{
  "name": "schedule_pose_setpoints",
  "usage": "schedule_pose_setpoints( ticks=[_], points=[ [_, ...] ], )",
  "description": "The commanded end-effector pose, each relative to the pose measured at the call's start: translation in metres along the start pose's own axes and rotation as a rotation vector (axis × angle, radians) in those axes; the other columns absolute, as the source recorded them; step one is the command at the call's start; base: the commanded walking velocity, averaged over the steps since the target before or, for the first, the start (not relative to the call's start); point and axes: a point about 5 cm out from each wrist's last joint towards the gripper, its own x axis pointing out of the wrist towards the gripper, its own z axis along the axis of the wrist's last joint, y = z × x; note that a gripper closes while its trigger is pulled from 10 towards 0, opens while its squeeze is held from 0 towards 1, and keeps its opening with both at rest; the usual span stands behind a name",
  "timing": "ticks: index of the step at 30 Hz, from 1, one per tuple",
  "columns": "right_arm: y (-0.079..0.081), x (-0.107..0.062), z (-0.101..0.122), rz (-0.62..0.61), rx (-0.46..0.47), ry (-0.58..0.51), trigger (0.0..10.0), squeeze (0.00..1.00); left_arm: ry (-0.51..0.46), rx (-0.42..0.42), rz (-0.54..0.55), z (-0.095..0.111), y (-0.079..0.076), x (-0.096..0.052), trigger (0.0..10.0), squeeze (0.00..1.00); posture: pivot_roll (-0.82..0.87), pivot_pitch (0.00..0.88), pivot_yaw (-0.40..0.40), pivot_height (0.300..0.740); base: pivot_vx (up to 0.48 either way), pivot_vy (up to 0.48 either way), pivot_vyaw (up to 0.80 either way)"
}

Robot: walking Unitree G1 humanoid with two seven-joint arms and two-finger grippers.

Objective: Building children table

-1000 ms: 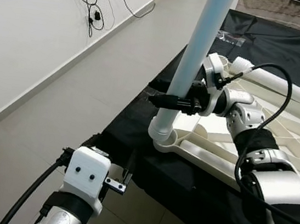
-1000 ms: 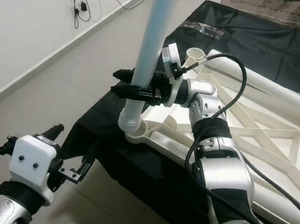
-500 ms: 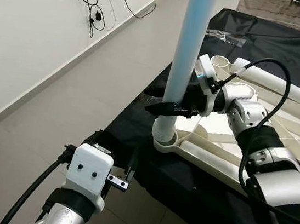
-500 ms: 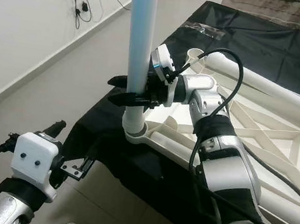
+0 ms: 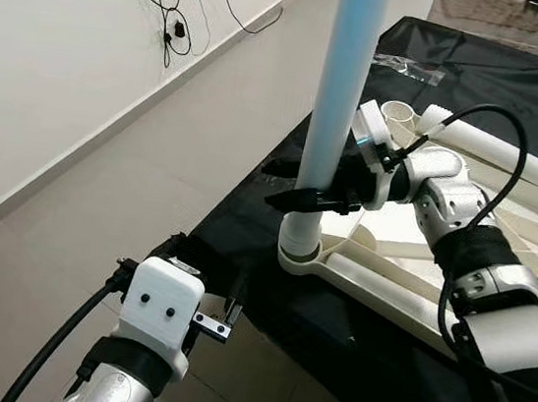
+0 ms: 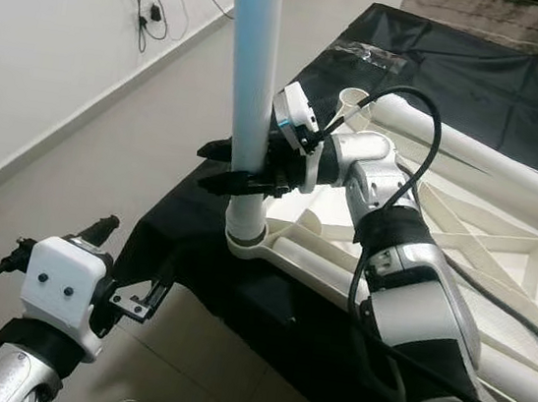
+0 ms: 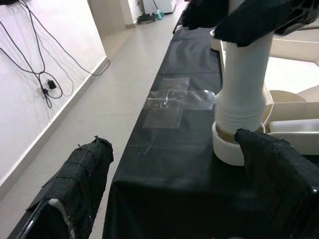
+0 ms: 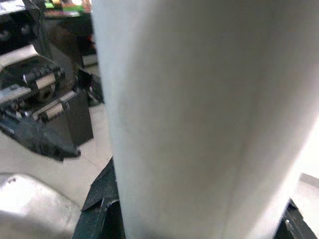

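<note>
Right gripper [image 5: 296,187] fingers pinch the pale blue table leg [image 5: 342,82], upright in the corner socket [image 5: 298,259] of the white tabletop [image 6: 460,256]. Below that socket, left gripper [image 5: 198,303] fingers spread.

Head eyes look down; wrists close — sharing the table leg [image 5: 341,92].

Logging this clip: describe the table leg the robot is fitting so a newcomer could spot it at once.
Find the white tabletop lying upside down on the black cloth. At its near left corner socket stands the pale blue-white leg, gripped by the right gripper. It is upright; the other leg lies flat.
</note>
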Motion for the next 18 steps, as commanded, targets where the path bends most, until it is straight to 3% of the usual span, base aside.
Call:
schedule_pose_setpoints(
  ticks=[1,12,18],
  points=[
    [0.004,-0.002,-0.014,0.011,0.061,0.047,10.0,0.00,0.028,0.019,0.000,-0.005,0.000,0.000,10.0,0.00,0.11,0.211,0.032,0.740,0.000,0.000,0.00],
    [0.014,0.003,-0.009,0.073,0.110,-0.095,10.0,0.00,0.024,0.019,-0.003,-0.008,-0.002,0.003,10.0,0.00,0.11,0.178,0.028,0.740,0.000,0.000,0.00],
    [0.016,0.006,-0.011,0.087,0.110,-0.095,10.0,0.00,0.021,0.025,-0.006,-0.008,-0.001,0.003,10.0,0.00,0.11,0.171,0.029,0.740,0.000,0.000,0.00]
  ],
)
